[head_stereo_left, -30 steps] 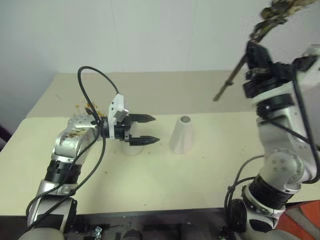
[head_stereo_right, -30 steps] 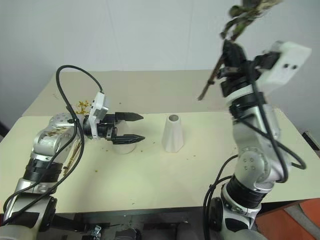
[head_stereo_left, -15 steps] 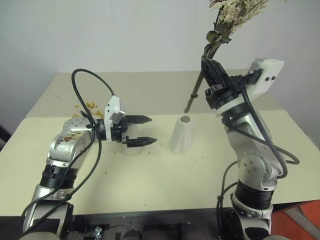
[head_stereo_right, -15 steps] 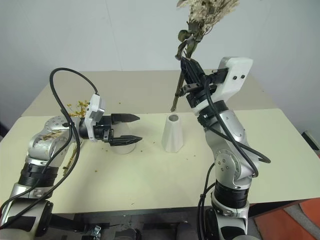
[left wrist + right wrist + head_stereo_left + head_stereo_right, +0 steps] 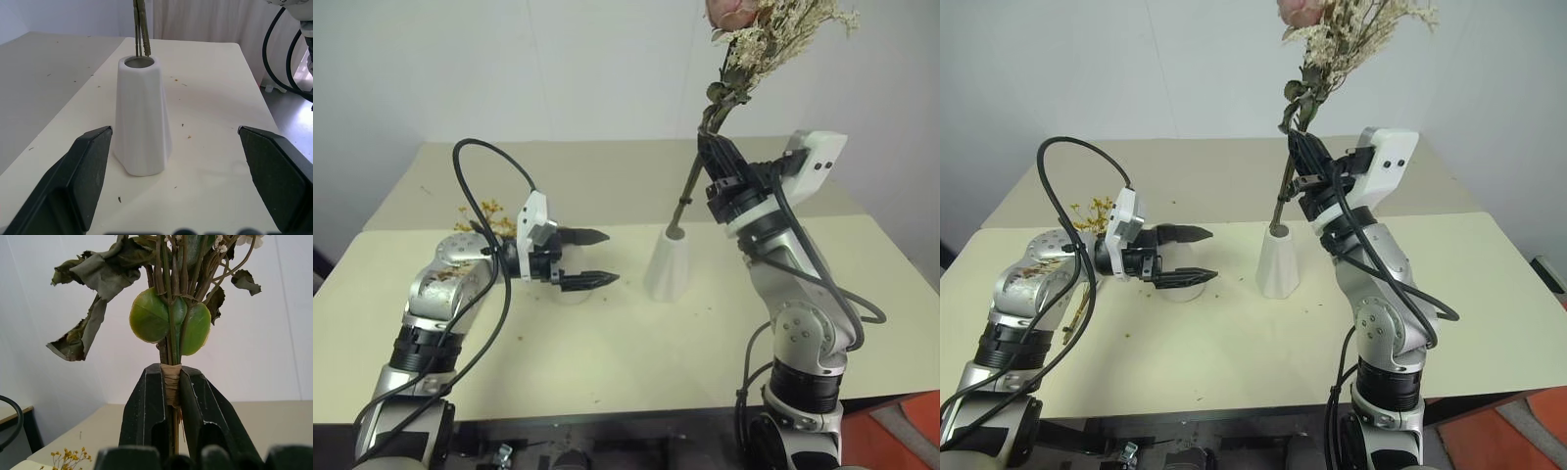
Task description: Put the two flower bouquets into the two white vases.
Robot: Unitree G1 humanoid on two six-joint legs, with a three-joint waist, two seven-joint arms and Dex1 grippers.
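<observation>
The right gripper (image 5: 1300, 149) is pressed together on the wrapped stems of the pink rose bouquet (image 5: 766, 34), its black fingers (image 5: 146, 401) pinching the binding from both sides. That forearm rises steeply from the near right of the table (image 5: 607, 343), the wrist tipped up and toward the left, so the blooms stand high above the scene while the stem ends reach down to the mouth of the narrow-necked vase (image 5: 668, 264) at the middle of the table. From the left wrist view the stems (image 5: 141, 29) appear to enter the opening; how deep they go cannot be told. The top of the bouquet is cut off by the upper edge of both eye views.

The left gripper (image 5: 587, 258) is spread wide and holds nothing, pointing level toward the right at the narrow-necked vase, with a clear gap between them. Its arm bends in from the near left.

The wide-mouthed vase (image 5: 1182, 286) sits under the left gripper, mostly hidden by the fingers. The yellow bouquet (image 5: 487, 210) lies behind the left forearm at the far left, only a few blossoms showing.

Two vases, two bouquets, two grippers.
</observation>
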